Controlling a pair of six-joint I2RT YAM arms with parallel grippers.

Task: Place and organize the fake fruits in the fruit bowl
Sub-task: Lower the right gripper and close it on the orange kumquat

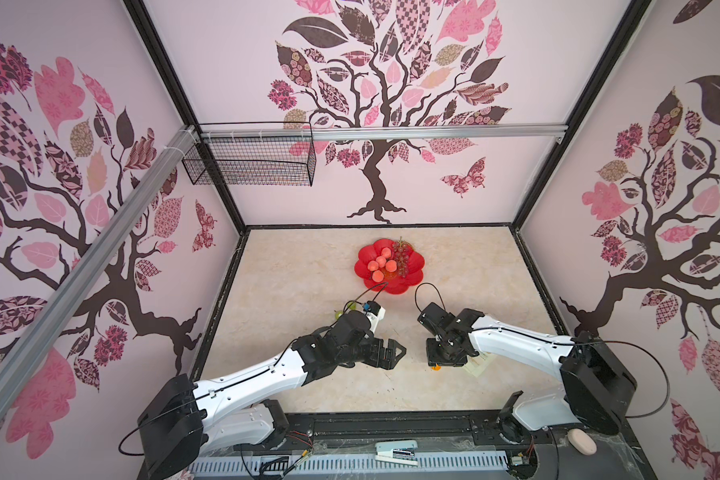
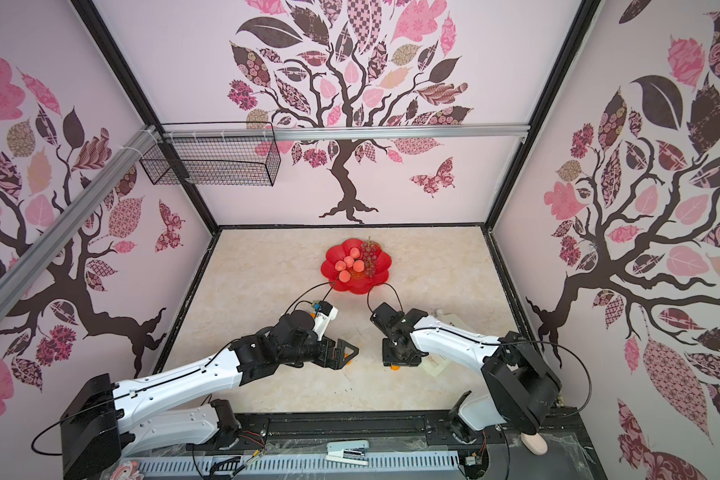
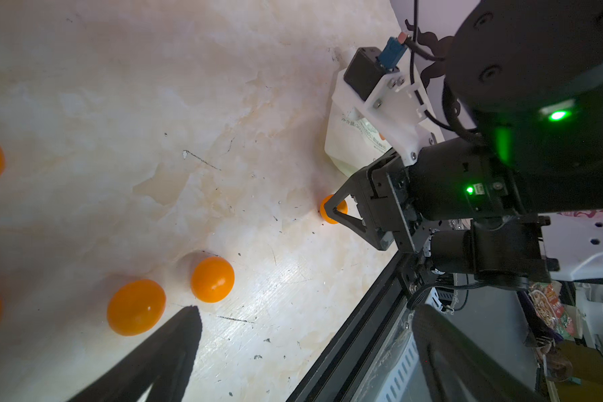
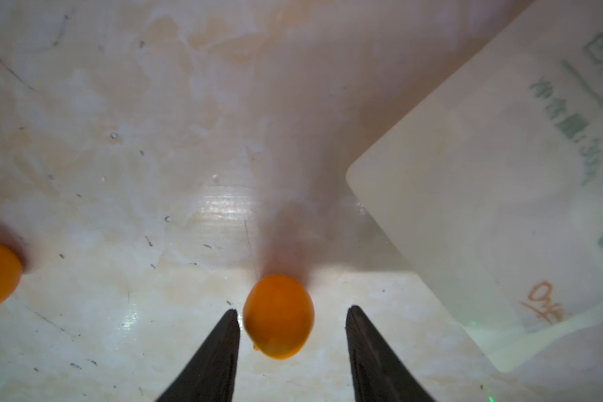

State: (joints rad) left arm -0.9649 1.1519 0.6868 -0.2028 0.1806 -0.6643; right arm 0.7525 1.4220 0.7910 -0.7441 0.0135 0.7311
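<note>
The red fruit bowl (image 1: 371, 276) (image 2: 336, 280) sits at the back centre of the table in both top views and holds several peaches (image 1: 377, 262) and a dark grape bunch (image 1: 402, 257). My right gripper (image 4: 292, 309) (image 1: 436, 360) points down over an orange (image 4: 278, 316) (image 3: 328, 213). Its jaws stand open on either side of the fruit, with a gap on one side. My left gripper (image 3: 307, 323) (image 1: 395, 353) hovers wide open and empty beside several loose oranges (image 3: 212, 279) (image 3: 136, 307) on the table.
A cream printed pouch (image 4: 502, 209) (image 3: 342, 149) lies right beside the right gripper. A green fruit (image 1: 341, 312) peeks out behind the left arm. A black wire basket (image 1: 250, 160) hangs at the back left. The table's black front rail (image 3: 362, 327) runs close to the left gripper.
</note>
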